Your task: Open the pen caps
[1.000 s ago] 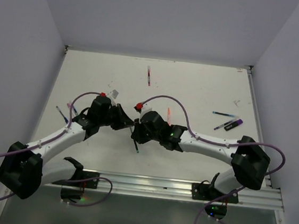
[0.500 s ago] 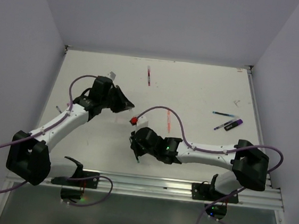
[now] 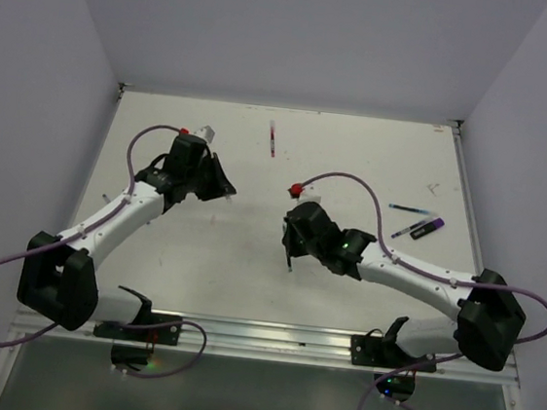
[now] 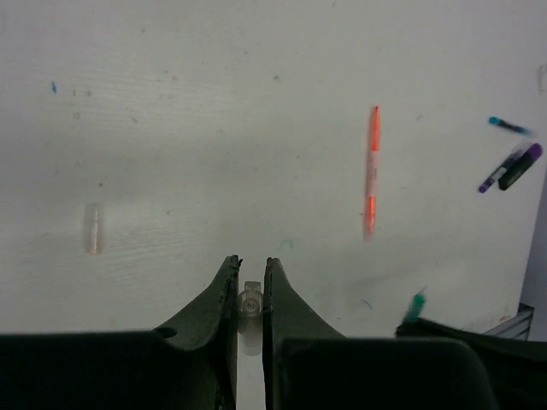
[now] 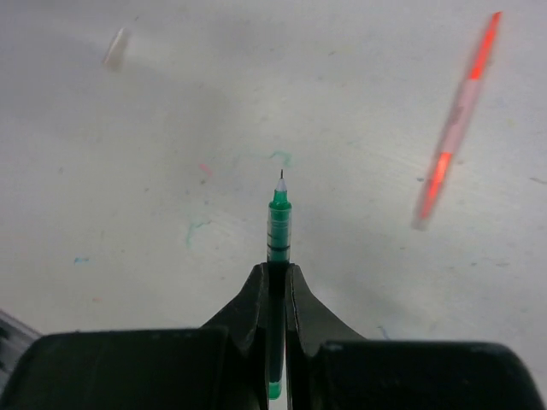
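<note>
1. The left gripper [image 4: 250,261], left of centre, pinches a whitish pen cap [image 4: 249,306] between its jaws.
2. The right gripper [image 5: 278,267], mid-table, clamps an uncapped green pen [image 5: 279,224].
3. Another clear cap [image 4: 92,228] lies loose on the table [image 4: 214,128].

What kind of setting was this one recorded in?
Probably a lab data-collection booth: plain white walls box in an ink-flecked white table, an aluminium mounting rail runs along its near edge, and pens lie scattered about.
</note>
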You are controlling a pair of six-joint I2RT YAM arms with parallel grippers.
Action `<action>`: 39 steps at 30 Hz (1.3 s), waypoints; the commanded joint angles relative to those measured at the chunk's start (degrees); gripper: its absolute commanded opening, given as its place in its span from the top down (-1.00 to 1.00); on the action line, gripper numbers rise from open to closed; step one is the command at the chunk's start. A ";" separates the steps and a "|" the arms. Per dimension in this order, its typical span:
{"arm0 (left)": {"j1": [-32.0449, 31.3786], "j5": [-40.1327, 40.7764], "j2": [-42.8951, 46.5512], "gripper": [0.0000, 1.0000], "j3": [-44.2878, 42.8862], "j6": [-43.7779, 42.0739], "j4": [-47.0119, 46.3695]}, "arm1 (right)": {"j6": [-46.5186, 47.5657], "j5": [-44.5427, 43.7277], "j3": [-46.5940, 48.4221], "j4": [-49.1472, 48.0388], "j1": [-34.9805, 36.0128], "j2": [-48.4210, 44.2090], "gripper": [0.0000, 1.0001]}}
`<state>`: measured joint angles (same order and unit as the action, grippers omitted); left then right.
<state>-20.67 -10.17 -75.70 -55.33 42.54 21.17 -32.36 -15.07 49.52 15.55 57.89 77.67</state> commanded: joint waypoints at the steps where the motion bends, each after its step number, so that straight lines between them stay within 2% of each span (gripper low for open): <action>1: -0.78 4.97 -3.74 1.00 0.67 -8.00 7.03 | 3.61 1.00 2.68 5.00 -8.72 -3.22 1.00; 5: -2.80 9.90 -6.47 1.00 -0.48 -9.32 9.24 | 6.34 6.70 5.49 5.72 -16.57 -2.70 1.00; 11: -5.35 16.15 -11.13 1.00 -4.43 -11.34 13.37 | 8.01 9.18 7.70 6.16 -22.46 0.64 1.00; 16: -5.53 22.03 -11.13 1.00 -5.40 -12.13 15.30 | 8.98 10.85 7.87 5.54 -24.84 3.27 1.00; 30: -5.61 21.78 -18.86 1.00 -10.14 -14.33 16.27 | 10.83 13.31 8.75 1.85 -28.44 11.71 1.00; 39: -5.53 25.99 -20.97 1.00 -10.23 -13.72 16.01 | 10.91 14.81 9.46 0.36 -28.53 13.65 1.00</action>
<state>-26.06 11.75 -96.44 -63.57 29.32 37.06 -22.59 -1.48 56.58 18.31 29.56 90.76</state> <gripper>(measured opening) 0.109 0.052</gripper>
